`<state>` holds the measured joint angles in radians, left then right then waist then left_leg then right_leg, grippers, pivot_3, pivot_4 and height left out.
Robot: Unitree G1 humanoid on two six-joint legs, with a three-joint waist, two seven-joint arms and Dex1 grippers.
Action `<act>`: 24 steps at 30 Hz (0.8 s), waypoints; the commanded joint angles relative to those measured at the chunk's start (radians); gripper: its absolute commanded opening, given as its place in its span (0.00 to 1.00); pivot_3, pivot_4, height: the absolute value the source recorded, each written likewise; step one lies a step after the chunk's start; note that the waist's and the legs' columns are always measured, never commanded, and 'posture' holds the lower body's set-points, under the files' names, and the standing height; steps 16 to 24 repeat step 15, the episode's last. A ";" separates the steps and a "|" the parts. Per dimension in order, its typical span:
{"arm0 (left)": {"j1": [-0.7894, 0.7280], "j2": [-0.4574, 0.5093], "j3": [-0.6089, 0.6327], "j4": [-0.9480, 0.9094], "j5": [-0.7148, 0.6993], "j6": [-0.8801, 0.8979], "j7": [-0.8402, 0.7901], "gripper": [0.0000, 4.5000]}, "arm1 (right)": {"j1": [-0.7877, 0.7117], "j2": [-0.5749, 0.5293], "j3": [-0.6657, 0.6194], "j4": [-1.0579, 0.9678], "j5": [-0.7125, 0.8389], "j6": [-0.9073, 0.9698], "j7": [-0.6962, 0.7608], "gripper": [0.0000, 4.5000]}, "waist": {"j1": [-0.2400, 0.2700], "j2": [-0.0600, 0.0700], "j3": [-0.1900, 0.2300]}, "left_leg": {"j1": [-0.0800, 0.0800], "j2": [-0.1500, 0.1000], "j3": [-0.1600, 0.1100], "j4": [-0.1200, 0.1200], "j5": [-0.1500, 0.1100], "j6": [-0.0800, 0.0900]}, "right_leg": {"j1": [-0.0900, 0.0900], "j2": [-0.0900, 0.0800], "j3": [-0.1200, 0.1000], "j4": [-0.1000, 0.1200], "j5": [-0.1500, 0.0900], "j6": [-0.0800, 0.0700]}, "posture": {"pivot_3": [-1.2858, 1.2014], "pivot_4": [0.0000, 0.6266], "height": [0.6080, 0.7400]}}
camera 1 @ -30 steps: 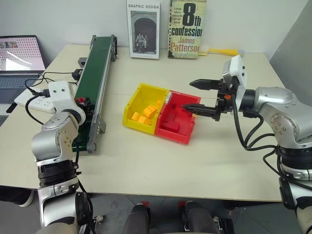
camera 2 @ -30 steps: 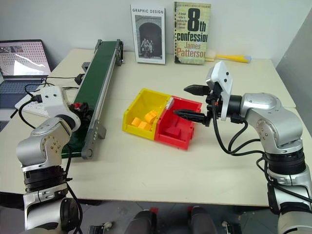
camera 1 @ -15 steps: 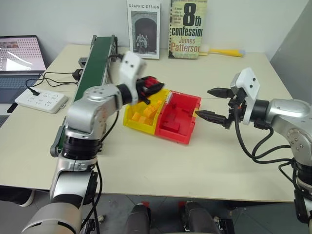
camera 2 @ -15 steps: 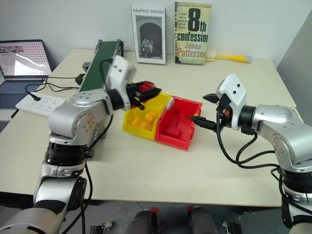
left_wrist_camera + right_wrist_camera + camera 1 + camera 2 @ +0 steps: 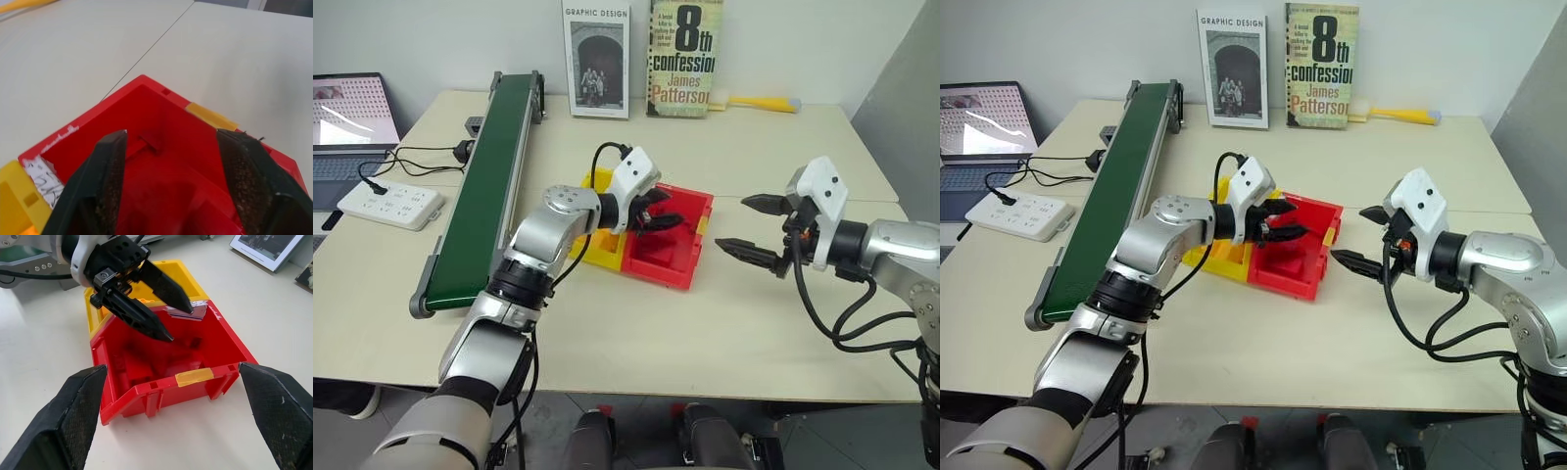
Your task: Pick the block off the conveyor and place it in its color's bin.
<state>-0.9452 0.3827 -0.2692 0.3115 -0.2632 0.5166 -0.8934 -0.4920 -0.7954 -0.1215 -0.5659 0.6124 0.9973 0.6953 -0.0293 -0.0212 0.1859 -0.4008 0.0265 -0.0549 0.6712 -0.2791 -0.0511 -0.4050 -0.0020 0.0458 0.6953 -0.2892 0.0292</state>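
Note:
My left gripper (image 5: 663, 213) hangs over the red bin (image 5: 677, 266), fingers open and nothing between them; the right wrist view shows its spread fingers (image 5: 146, 316) above the bin's inside. Red brick shapes (image 5: 1289, 262) lie on the bin's floor, and I cannot tell which of them is the block. The yellow bin (image 5: 594, 249) adjoins it on the left and holds yellow-orange bricks. The conveyor (image 5: 485, 186) with its green belt runs along the left and carries nothing. My right gripper (image 5: 745, 226) stands open just right of the red bin, pointing at it.
Two books (image 5: 683, 57) lean against the wall at the back, with a yellow-handled tool (image 5: 754, 102) beside them. A laptop (image 5: 350, 110), a white power strip (image 5: 389, 205) and cables lie left of the conveyor. The tabletop in front of the bins is bare.
My left arm swung right from the conveyor with the red block, reached over the red bin and opened; the block is gone from its fingers. The right gripper drew back to the right.

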 commanded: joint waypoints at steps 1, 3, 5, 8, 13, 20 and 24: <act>-0.036 0.043 0.062 -0.027 -0.010 -0.011 -0.045 0.85 | -0.011 -0.019 -0.022 -0.012 0.004 -0.018 -0.004 1.00 | -0.001 0.000 0.000 | 0.000 0.000 0.000 0.000 0.000 0.000 | 0.000 0.000 0.000 0.000 0.000 0.000 | 0.52 0.24 1.00; -0.034 0.094 0.087 -0.048 -0.013 0.001 -0.071 0.93 | -0.021 -0.027 -0.013 0.006 -0.004 -0.033 0.007 1.00 | -0.003 0.000 0.000 | 0.000 0.000 0.000 0.000 0.000 0.000 | 0.000 0.000 0.000 0.000 0.000 0.000 | 0.52 0.24 1.00; -0.026 0.156 0.111 -0.073 -0.014 0.013 -0.096 0.99 | -0.031 -0.037 -0.004 0.026 -0.013 -0.050 0.022 1.00 | -0.008 0.000 0.000 | 0.001 0.001 0.000 0.000 0.000 0.000 | 0.000 0.000 0.000 0.001 0.000 0.000 | 0.52 0.24 1.00; 0.035 0.300 0.145 -0.139 0.001 0.003 -0.153 0.99 | -0.055 -0.055 0.020 0.072 -0.031 -0.090 0.055 1.00 | -0.012 0.000 0.000 | 0.001 0.001 0.000 -0.001 0.000 0.000 | -0.001 0.001 0.000 0.001 0.000 0.000 | 0.52 0.24 1.00; 0.165 0.489 0.243 -0.291 -0.066 0.078 -0.239 0.99 | -0.095 -0.066 0.067 0.152 -0.064 -0.161 0.115 1.00 | -0.012 0.000 0.000 | 0.001 0.001 0.000 -0.002 0.000 0.000 | -0.001 0.001 0.000 0.000 0.000 0.000 | 0.52 0.24 1.00; 0.218 0.527 0.285 -0.337 -0.080 0.100 -0.227 0.99 | -0.110 -0.055 0.088 0.181 -0.076 -0.187 0.128 1.00 | -0.011 0.000 0.000 | 0.001 0.002 0.000 -0.001 0.000 0.000 | -0.001 0.000 0.000 0.000 0.000 0.000 | 0.52 0.24 1.00; 0.218 0.527 0.285 -0.337 -0.080 0.100 -0.227 0.99 | -0.110 -0.055 0.088 0.181 -0.076 -0.187 0.128 1.00 | -0.011 0.000 0.000 | 0.001 0.002 0.000 -0.001 0.000 0.000 | -0.001 0.000 0.000 0.000 0.000 0.000 | 0.52 0.24 1.00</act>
